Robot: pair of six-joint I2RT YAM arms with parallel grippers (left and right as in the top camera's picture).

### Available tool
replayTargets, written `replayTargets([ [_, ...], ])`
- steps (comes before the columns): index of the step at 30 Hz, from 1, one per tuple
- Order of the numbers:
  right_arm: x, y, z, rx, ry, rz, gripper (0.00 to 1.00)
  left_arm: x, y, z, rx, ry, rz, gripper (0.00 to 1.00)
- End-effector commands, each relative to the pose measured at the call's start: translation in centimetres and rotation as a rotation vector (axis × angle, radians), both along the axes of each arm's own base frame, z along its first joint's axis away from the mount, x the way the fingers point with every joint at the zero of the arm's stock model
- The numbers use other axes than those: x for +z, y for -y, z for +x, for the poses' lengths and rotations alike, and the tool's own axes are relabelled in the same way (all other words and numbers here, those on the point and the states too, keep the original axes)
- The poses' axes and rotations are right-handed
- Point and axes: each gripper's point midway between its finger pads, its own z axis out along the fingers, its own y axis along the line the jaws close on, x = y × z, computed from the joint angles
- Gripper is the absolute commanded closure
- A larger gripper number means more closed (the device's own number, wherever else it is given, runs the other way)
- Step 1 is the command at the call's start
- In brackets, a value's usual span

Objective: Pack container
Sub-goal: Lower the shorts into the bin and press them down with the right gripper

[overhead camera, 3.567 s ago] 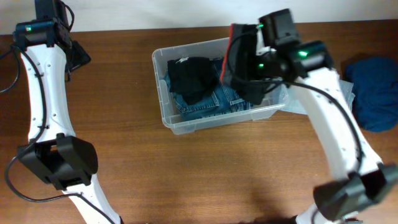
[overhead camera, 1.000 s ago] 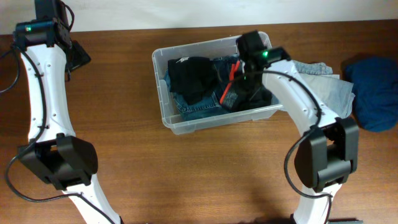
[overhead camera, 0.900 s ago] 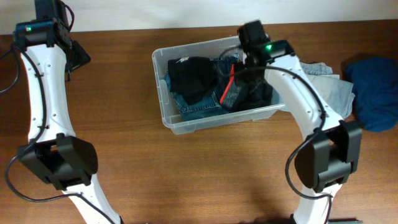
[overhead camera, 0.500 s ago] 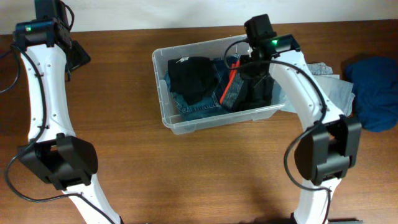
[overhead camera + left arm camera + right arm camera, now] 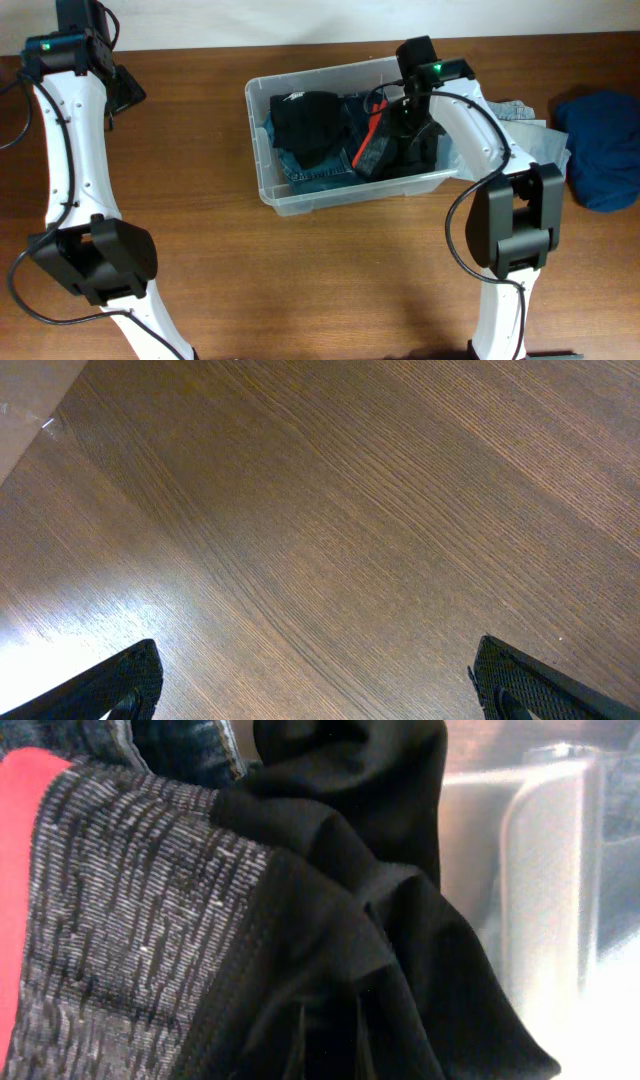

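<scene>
The clear plastic container (image 5: 262, 150) stands at the back middle of the table. It holds a folded black garment (image 5: 310, 120) on blue jeans (image 5: 320, 172). A black, grey and red garment (image 5: 375, 150) lies in its right end. My right gripper (image 5: 408, 108) reaches down into that end. In the right wrist view the garment (image 5: 330, 950) fills the frame, its folds gather at my hidden fingers, and the container's wall (image 5: 540, 890) is beside it. My left gripper (image 5: 320, 690) is open and empty over bare wood at the far left (image 5: 125, 90).
A light blue denim garment (image 5: 525, 140) lies just right of the container. A dark blue garment (image 5: 603, 150) lies at the far right edge. The wooden table's front half holds only the arm bases.
My right gripper has lowered the black, grey and red garment from above the container into its right end. The wrist has since shifted back and right. The left arm has not moved.
</scene>
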Motion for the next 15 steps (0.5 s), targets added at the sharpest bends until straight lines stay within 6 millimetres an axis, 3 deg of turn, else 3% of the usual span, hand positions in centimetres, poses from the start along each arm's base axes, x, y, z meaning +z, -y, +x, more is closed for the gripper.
replayTargets([
  [1,5.8,-0.3,-0.4,0.037,0.096,-0.043,0.82,-0.1,-0.2,0.0,0.003,-0.004,0.005,0.01],
  [5,10.2,-2.0,-1.9,0.078,0.165,-0.028,0.73,-0.1,-0.2,0.0,0.003,-0.004,0.005,0.01],
  [7,11.0,-3.2,-3.1,0.107,0.153,0.002,0.71,-0.1,-0.2,0.0,0.003,-0.004,0.005,0.01],
  [12,9.6,-5.9,-5.9,0.168,0.036,0.086,0.71,-0.1,-0.2,0.0,0.003,-0.004,0.005,0.01],
  [15,7.1,-6.6,-6.7,0.181,-0.02,0.076,0.71,-0.1,-0.2,0.0,0.003,-0.004,0.005,0.01],
])
